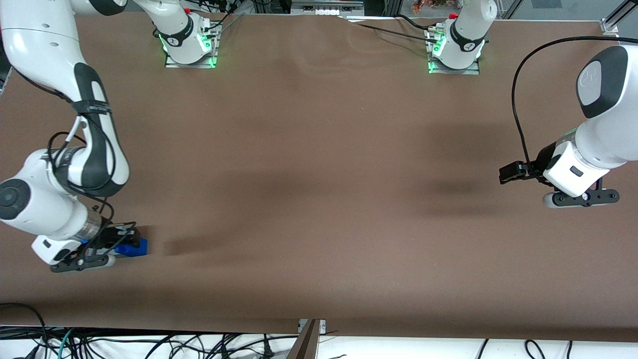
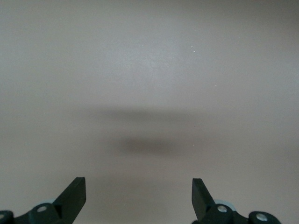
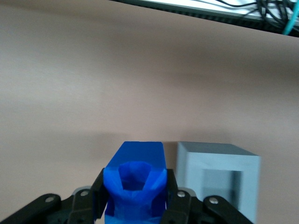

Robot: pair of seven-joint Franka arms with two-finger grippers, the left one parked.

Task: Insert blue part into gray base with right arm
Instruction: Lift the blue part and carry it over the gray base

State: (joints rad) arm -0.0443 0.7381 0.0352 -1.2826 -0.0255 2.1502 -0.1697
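The right arm (image 1: 94, 134) reaches low over the brown counter (image 1: 319, 174) at its own end. Its claw (image 3: 135, 200) is closed narrowly on the blue part (image 3: 135, 172), one finger (image 3: 99, 196) pressed against each side. The gray base (image 3: 217, 177) stands on the counter just beside the blue part, seemingly not touching it, its square recess visible

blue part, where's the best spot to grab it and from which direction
Grip the blue part across its two flat side walls, coming down from above, likely the surest hold. The tool already straddles it that way, a finger on each side. Its hollow notched end stays free, and the gray base sits just beside it.
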